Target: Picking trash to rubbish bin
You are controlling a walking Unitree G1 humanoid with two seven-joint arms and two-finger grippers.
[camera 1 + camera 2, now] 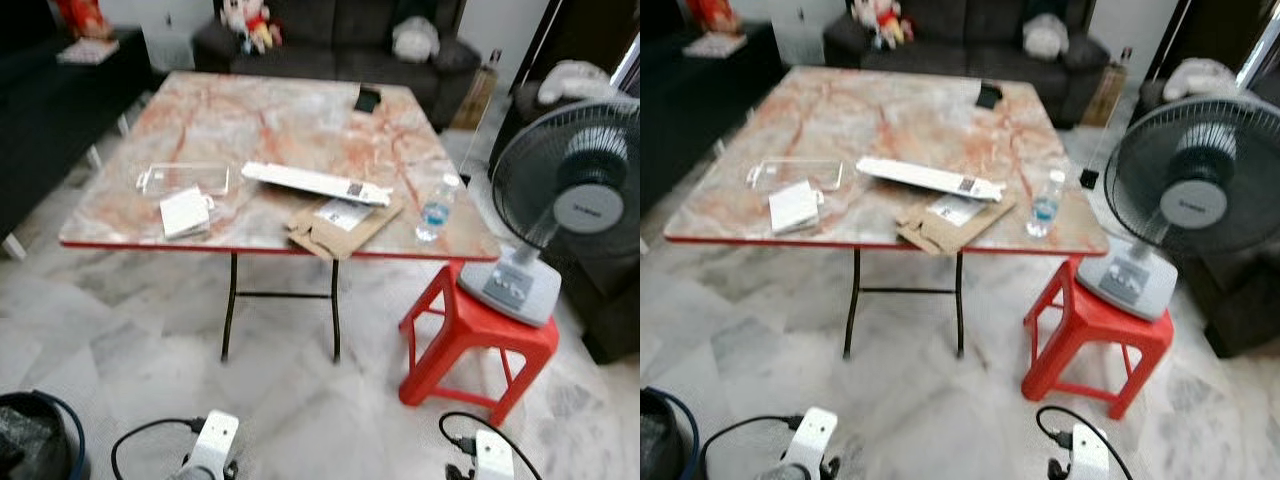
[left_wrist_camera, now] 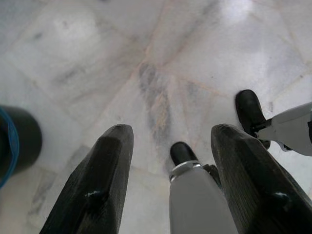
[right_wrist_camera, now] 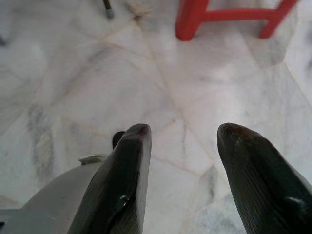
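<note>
While both arms hang low over the marble floor, the hazards are these:

Left gripper (image 2: 168, 190): fingers spread, holding nothing, aimed at the floor beside the robot's own feet.

Right gripper (image 3: 183, 180): fingers spread, empty, near the red stool (image 1: 470, 335).

Trash: white box (image 1: 186, 213), clear plastic tray (image 1: 185, 178), long white carton (image 1: 315, 183) and flattened cardboard (image 1: 340, 228) on the worktop (image 1: 300, 120); cardboard overhangs the front edge.

Bin: black rubbish bin (image 1: 35, 440) on the floor at the robot's left.

Risk, bottle: water bottle (image 1: 436, 209) stands near the worktop edge; a reach for the cardboard could topple it.

Risk, fan: fan (image 1: 565, 205) sits on the stool; a bump while walking may upset it.

Risk, cardboard: dragging it could shift the carton resting on it.
</note>
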